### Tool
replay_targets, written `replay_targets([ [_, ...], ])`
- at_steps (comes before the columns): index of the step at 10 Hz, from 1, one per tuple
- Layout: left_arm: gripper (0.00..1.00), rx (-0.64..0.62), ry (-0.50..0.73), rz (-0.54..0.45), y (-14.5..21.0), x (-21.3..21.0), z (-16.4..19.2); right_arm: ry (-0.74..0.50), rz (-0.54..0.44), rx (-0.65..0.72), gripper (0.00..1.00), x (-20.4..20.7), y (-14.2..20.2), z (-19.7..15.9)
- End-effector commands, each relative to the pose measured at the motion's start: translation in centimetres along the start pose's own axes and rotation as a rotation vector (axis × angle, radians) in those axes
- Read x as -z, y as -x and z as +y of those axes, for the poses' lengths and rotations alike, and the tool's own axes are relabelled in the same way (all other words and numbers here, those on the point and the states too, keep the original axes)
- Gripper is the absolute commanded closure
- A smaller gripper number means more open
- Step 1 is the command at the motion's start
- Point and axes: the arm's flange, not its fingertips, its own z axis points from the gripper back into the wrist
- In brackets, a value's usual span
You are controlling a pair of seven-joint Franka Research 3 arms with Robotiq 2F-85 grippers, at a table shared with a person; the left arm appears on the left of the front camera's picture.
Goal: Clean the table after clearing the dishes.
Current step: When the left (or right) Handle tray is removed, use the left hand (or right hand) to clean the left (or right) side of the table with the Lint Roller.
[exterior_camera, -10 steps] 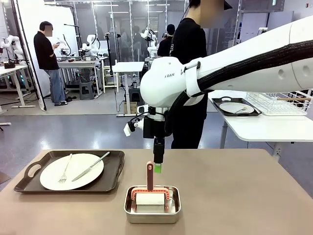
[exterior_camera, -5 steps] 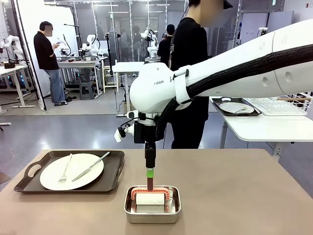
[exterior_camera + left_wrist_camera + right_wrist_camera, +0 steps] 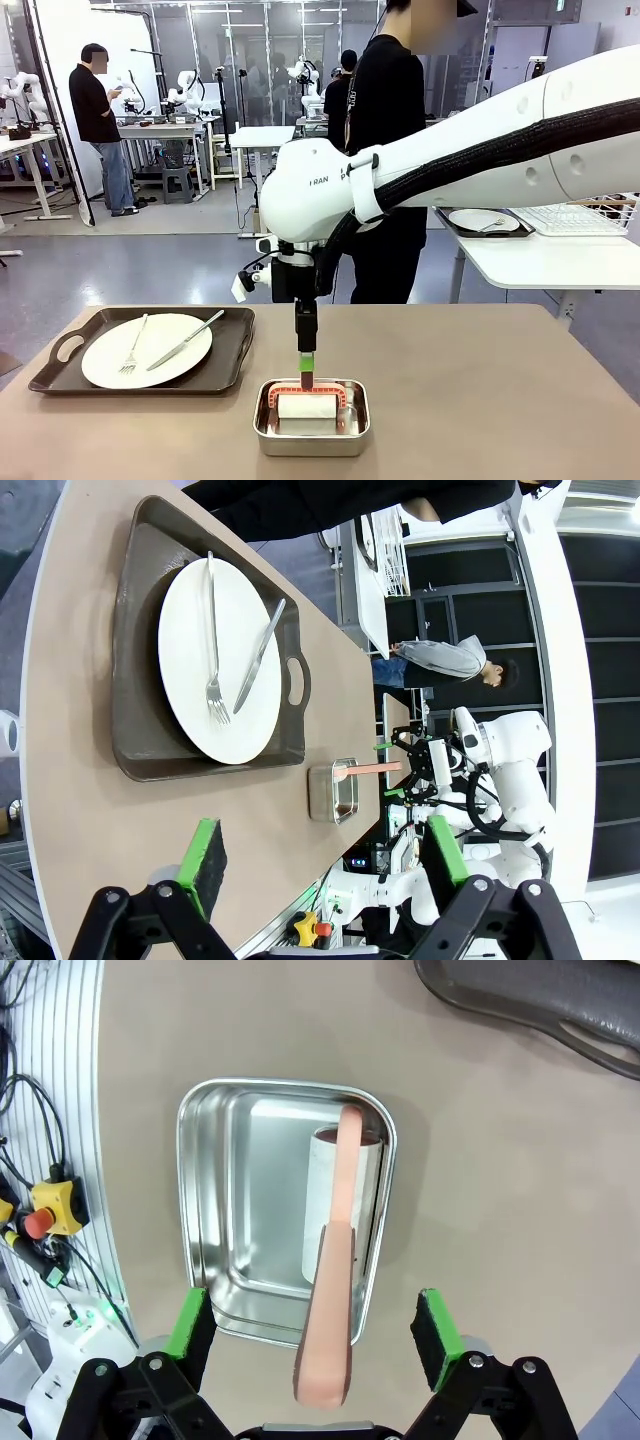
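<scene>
On the tan table (image 3: 500, 400), a white plate (image 3: 150, 352) with fork and knife lies on a dark brown tray (image 3: 235, 345) at the left. A second plate on its tray (image 3: 482, 220) rests on the white side table. My right gripper (image 3: 305, 365) points straight down over a steel pan (image 3: 311, 430) that holds a white roller with a salmon handle. In the right wrist view the handle (image 3: 330, 1340) rises between the open gripper (image 3: 311, 1328) without touching either pad. My left gripper (image 3: 325, 855) hangs open and empty high above the table, off the tray's (image 3: 135, 680) end.
A person in black (image 3: 385, 150) stands at the far edge, behind my right arm. At the right, the white side table (image 3: 540, 265) also carries a wire rack (image 3: 585, 208). Bare tabletop stretches right of the pan. Cables and a red stop button (image 3: 40, 1222) sit off the near edge.
My right arm has swung left and come down, so its open fingers now straddle the roller's handle instead of hanging beside it. The tray and plate have not moved.
</scene>
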Motion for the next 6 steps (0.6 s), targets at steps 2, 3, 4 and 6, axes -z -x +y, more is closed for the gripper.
replay_targets([
  [2,0.00,0.002,-0.001,-0.005,0.06,-0.27,0.02,0.051,0.056,0.025,0.00,1.02,-0.06,0.44],
  [3,0.00,0.002,-0.001,-0.005,0.06,-0.27,0.02,0.049,0.024,0.023,0.00,1.16,0.23,0.35],
  [4,0.00,0.002,-0.001,-0.005,0.06,-0.27,0.02,0.055,0.015,0.015,0.00,1.26,0.19,0.38],
  [6,0.00,0.002,-0.001,-0.005,0.06,-0.27,0.02,0.063,0.008,0.009,0.10,1.28,0.03,0.47],
])
